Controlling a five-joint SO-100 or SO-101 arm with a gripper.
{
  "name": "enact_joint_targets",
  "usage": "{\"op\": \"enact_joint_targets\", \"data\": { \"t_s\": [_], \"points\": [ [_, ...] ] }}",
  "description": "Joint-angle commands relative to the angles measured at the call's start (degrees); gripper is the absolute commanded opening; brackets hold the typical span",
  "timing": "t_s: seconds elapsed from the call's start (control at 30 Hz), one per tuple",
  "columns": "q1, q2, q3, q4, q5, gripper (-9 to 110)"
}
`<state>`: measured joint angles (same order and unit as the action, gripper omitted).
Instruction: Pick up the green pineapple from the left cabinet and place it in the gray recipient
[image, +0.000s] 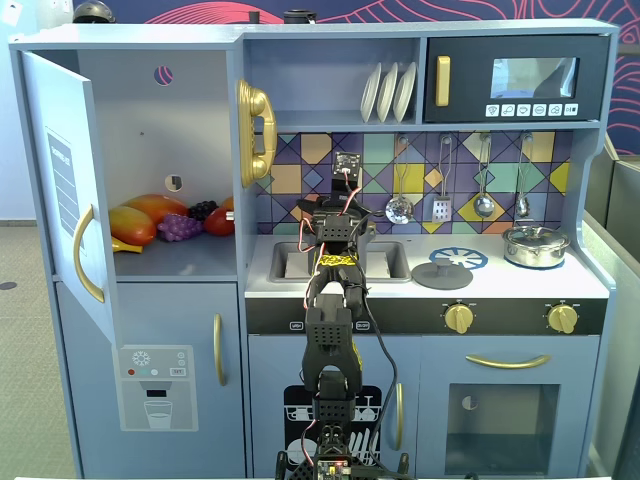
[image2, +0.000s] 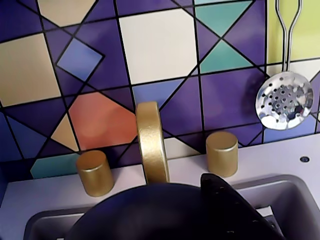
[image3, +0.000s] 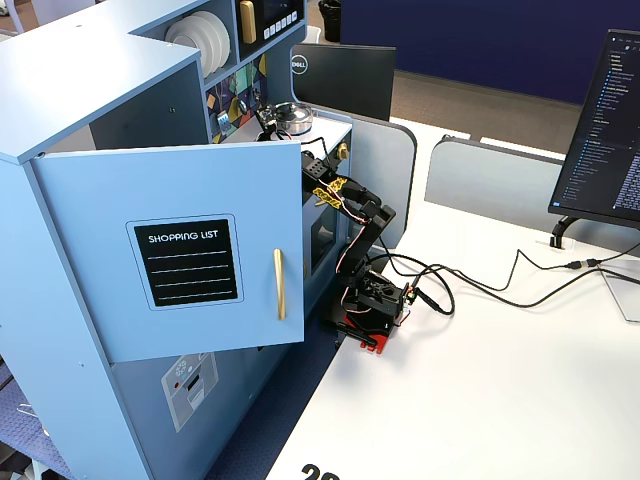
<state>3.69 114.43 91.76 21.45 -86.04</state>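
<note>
The left cabinet (image: 150, 120) stands open, its door (image: 60, 170) with a curved gold handle swung to the left; the door also shows in a fixed view (image3: 180, 250). On its shelf lie a yellow-orange mango (image: 135, 222), purple grapes (image: 180, 228) and a red fruit (image: 220, 222). No green pineapple shows in any view. The gray recipient is in my gripper; the arm covers the sink's middle. My gripper (image: 336, 215) is over the sink (image: 400, 262), facing the tiled back wall. In the wrist view a black finger (image2: 225, 205) and the dark blurred recipient show.
A gold faucet (image2: 152, 145) and two gold knobs stand just ahead of the gripper. A slotted spoon (image2: 284, 100) hangs at the right. A shiny lidded pot (image: 536, 245) sits on the right of the counter, a dark microwave (image: 520, 80) above it.
</note>
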Motion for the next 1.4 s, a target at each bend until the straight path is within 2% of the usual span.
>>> {"op": "enact_joint_targets", "data": {
  "t_s": [0.0,0.13,0.23,0.33,0.4,0.5,0.6,0.67,0.8,0.9,1.0,1.17,1.37],
  "points": [
    [0.44,0.62,-4.31,-2.11,-1.41,54],
    [0.44,7.91,-6.59,5.36,-1.85,52],
    [3.6,16.52,-10.37,22.68,-2.64,53],
    [4.13,26.72,-11.16,45.97,-2.11,51],
    [2.29,34.89,-7.29,60.29,-4.22,41],
    [-1.41,45.09,4.04,71.63,-6.68,21],
    [-3.34,49.92,20.13,70.31,-9.14,1],
    [-3.6,50.45,30.5,65.74,-8.79,0],
    [-4.22,47.99,49.66,48.96,-2.37,0],
    [-4.48,46.05,62.4,34.1,-2.2,0],
    [-4.22,45.44,71.46,27.16,-2.37,0],
    [-2.55,48.69,79.8,28.3,-0.7,0],
    [-2.64,57.57,80.16,46.49,-0.09,0]
  ]
}}
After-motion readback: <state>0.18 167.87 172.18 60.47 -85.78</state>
